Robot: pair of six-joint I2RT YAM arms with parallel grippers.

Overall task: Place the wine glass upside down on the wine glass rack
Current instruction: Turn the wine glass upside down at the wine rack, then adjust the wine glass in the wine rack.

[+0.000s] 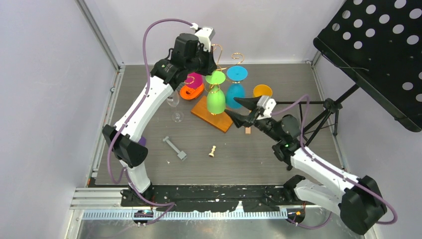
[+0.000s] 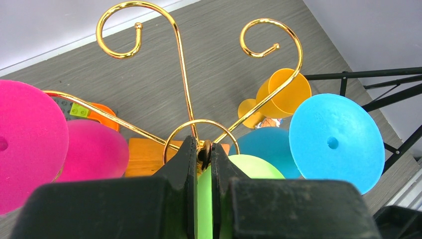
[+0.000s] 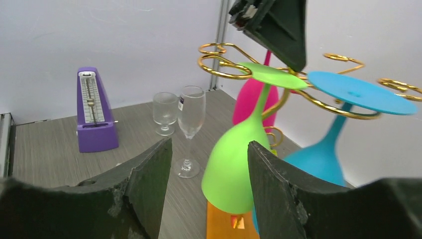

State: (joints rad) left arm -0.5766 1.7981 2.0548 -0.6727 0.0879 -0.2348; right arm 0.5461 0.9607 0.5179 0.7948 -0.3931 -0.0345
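Note:
The wine glass rack point(image 1: 234, 57) is a gold wire stand with curled arms on an orange-brown wooden base point(image 1: 209, 117). A green wine glass point(image 1: 215, 101) hangs on it upside down, its foot resting on a gold arm point(image 3: 219, 64). A blue glass point(image 1: 235, 92) and a pink glass point(image 1: 194, 79) hang beside it. My left gripper point(image 1: 205, 54) comes down from above and is shut on the top of the rack's central post point(image 2: 203, 149), just above the green foot point(image 2: 249, 167). My right gripper point(image 3: 209, 144) is open, reaching toward the green bowl point(image 3: 239, 169), not touching it.
Two clear glasses point(image 3: 191, 114) and a purple metronome point(image 3: 94, 112) stand left of the rack. An orange cup point(image 1: 262, 90) is at the right, and an orange object point(image 1: 191, 92) lies under the pink glass. A grey part point(image 1: 174, 148), a chess piece point(image 1: 212, 151) and a small block point(image 1: 247, 130) lie nearer. A black music stand point(image 1: 378, 55) overhangs the right.

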